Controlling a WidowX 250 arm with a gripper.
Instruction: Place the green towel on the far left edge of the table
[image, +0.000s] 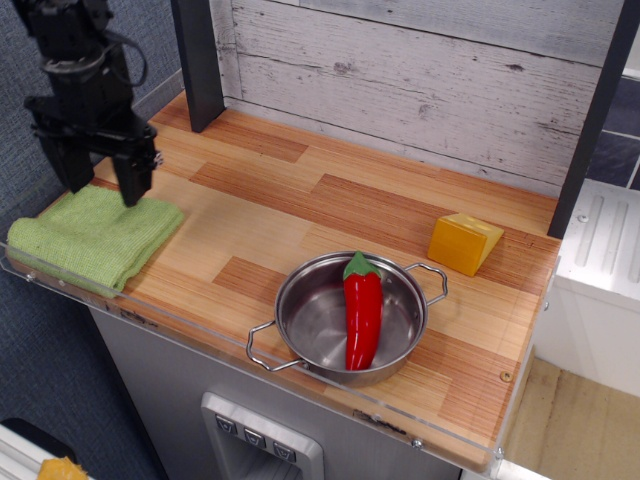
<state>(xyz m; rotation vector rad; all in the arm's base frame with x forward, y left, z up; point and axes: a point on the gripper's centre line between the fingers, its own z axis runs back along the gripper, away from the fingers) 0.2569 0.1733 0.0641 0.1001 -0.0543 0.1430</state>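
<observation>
The green towel lies folded flat at the far left front corner of the striped wooden table, against the clear acrylic rim. My black gripper hangs just above the towel's back edge. Its two fingers point down and stand apart, open and empty, not touching the cloth.
A steel pot with a red pepper inside stands at the front middle. A yellow cheese wedge sits at the right. A dark post rises at the back left, and a whitewashed plank wall runs behind.
</observation>
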